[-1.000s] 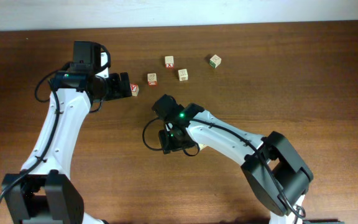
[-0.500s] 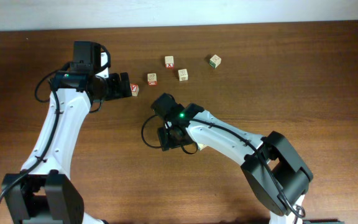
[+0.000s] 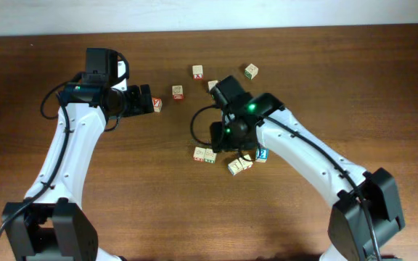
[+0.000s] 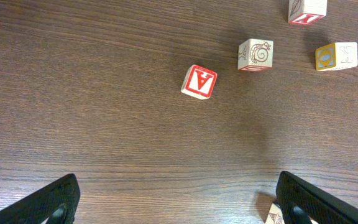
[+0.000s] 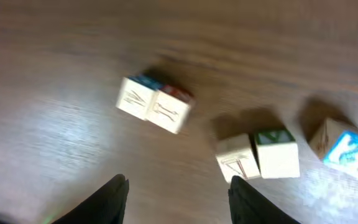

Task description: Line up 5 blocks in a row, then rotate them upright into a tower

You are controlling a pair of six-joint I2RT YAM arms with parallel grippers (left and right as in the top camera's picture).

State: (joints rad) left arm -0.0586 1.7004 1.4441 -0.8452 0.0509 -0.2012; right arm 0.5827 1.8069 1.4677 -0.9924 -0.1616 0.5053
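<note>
Hovering empty, the right claw stands half-open just far of the blocks. They sit in a loose row mid-worktop, four pale ones paired and touching, the blue "2" cube at the right end. Right arm's clearly nearer. The left claw gapes wide, empty, far-left. Open wood all round, edges well away.

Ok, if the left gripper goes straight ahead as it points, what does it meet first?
Probably the red-faced cube, roughly centred ahead of the open left gripper, with bare table between. Height is unclear, so it might pass over it.
</note>
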